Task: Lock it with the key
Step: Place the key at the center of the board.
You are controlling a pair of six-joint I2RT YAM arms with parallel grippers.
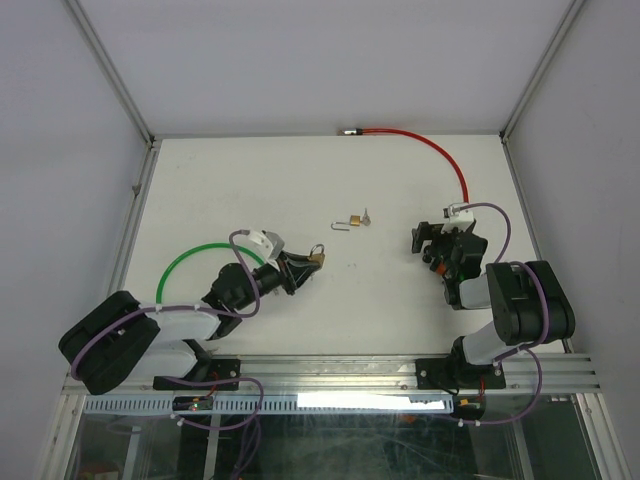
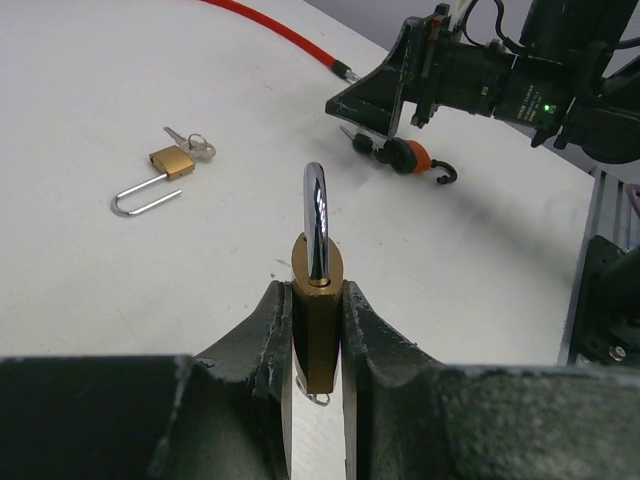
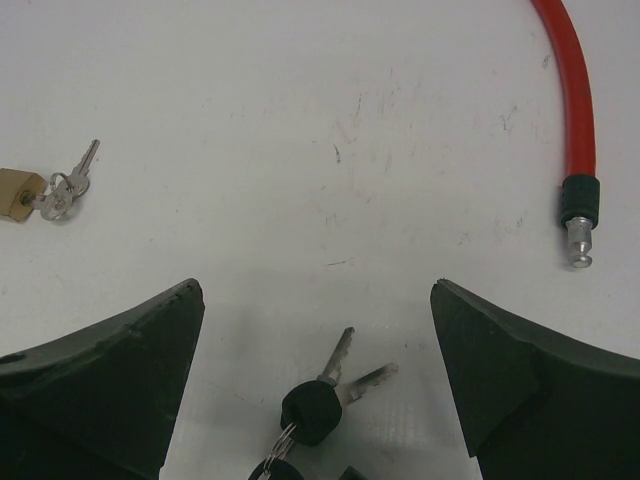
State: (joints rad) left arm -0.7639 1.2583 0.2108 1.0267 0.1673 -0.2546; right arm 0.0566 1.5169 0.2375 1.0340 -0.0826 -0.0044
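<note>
White table [image 1: 250, 180], scuffed, boxed in by pale walls [image 1: 300, 60] on three sides; metal rail [image 1: 400, 372] along the near edge. Red cable [image 1: 430, 145] runs along the far edge and curves down the right side; its metal tip [image 3: 578, 245] lies bare on the table. Green cable [image 1: 195, 255] arcs beside the left arm. Left gripper [image 1: 305, 268] raised over the table left of centre, fingers [image 2: 270, 330] clamped on the brass body of a padlock [image 2: 318, 330], shackle [image 2: 316, 230] pointing up. Second padlock [image 1: 352, 221] lies flat near table centre, shackle swung open, small keys [image 2: 195, 146] in its keyway; apart from both grippers. Right gripper [image 1: 425, 240] right of centre, fingers [image 3: 120, 360] spread wide, holding nothing. Black keys [image 3: 315, 405] lie on the table between those fingers, not touched. Open table between the two arms and across the far half.
</note>
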